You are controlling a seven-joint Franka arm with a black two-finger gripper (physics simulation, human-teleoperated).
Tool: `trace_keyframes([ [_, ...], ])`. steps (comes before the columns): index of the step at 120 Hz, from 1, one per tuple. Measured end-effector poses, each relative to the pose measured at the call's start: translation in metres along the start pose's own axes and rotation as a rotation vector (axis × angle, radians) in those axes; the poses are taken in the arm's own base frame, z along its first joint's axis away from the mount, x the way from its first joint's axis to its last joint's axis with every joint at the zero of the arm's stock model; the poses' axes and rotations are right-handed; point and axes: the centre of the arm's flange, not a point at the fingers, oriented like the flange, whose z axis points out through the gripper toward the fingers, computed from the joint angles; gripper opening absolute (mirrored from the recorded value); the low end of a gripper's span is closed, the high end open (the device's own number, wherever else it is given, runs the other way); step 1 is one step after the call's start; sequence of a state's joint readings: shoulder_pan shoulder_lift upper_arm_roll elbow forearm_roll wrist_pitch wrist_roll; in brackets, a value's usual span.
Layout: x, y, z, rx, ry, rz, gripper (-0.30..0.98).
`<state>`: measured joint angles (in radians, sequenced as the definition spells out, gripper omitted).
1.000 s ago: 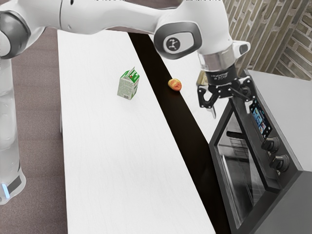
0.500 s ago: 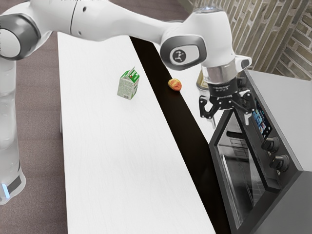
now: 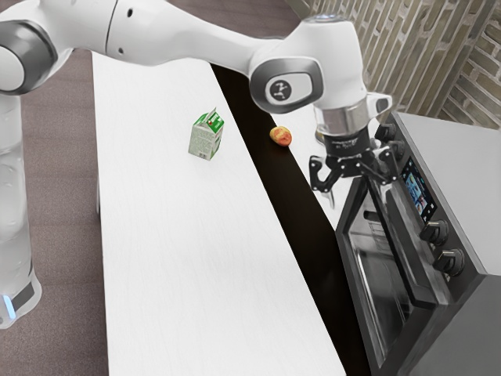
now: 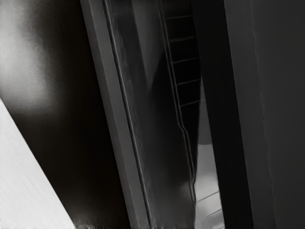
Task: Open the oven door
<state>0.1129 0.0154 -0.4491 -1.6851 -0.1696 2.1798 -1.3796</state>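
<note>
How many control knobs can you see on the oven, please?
4: two knobs above the display in the exterior view, near the gripper, and two below the display. The gripper might hide others.

Glass-paned oven door [image 3: 385, 274], slightly ajar

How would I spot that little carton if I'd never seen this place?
Find the long white tabletop in the exterior view. Toward its upper end stands the carton, pale with green on its peaked top. It's boxy; the nearby fruit is round and orange-red.
</note>
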Motion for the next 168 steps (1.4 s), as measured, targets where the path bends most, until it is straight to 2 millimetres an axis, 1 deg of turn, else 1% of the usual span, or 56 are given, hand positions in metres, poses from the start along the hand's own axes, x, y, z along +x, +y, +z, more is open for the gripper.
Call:
trace_keyframes([
  [7, 0.001, -0.003, 0.005, 0.009, -0.009, -0.008, 0.69],
  [14, -0.001, -0.013, 0.005, 0.019, -0.010, -0.019, 0.69],
  [49, -0.006, -0.040, 0.000, 0.026, -0.005, -0.048, 0.69],
  [73, -0.004, -0.063, -0.007, 0.030, 0.018, -0.078, 0.69],
  [89, -0.009, -0.082, -0.008, 0.037, 0.013, -0.103, 0.69],
  [105, -0.022, -0.112, -0.012, 0.038, 0.023, -0.133, 0.69],
  [113, -0.037, -0.126, -0.021, 0.022, 0.050, -0.136, 0.69],
  [130, -0.075, -0.177, -0.051, -0.064, 0.183, -0.166, 0.69],
  [134, -0.083, -0.188, -0.054, -0.085, 0.211, -0.177, 0.69],
  [140, -0.087, -0.195, -0.054, -0.100, 0.218, -0.196, 0.68],
  [144, -0.085, -0.197, -0.055, -0.104, 0.210, -0.211, 0.68],
  [147, -0.074, -0.195, -0.065, -0.126, 0.195, -0.245, 0.68],
  [151, -0.063, -0.183, -0.085, -0.162, 0.178, -0.270, 0.68],
  [153, -0.059, -0.172, -0.099, -0.176, 0.181, -0.264, 0.68],
  [156, -0.052, -0.147, -0.128, -0.196, 0.184, -0.251, 0.68],
  [160, -0.038, -0.122, -0.160, -0.207, 0.195, -0.249, 0.68],
  [164, -0.011, -0.098, -0.195, -0.208, 0.203, -0.278, 0.68],
  [168, 0.021, -0.086, -0.222, -0.194, 0.216, -0.328, 0.68],
])
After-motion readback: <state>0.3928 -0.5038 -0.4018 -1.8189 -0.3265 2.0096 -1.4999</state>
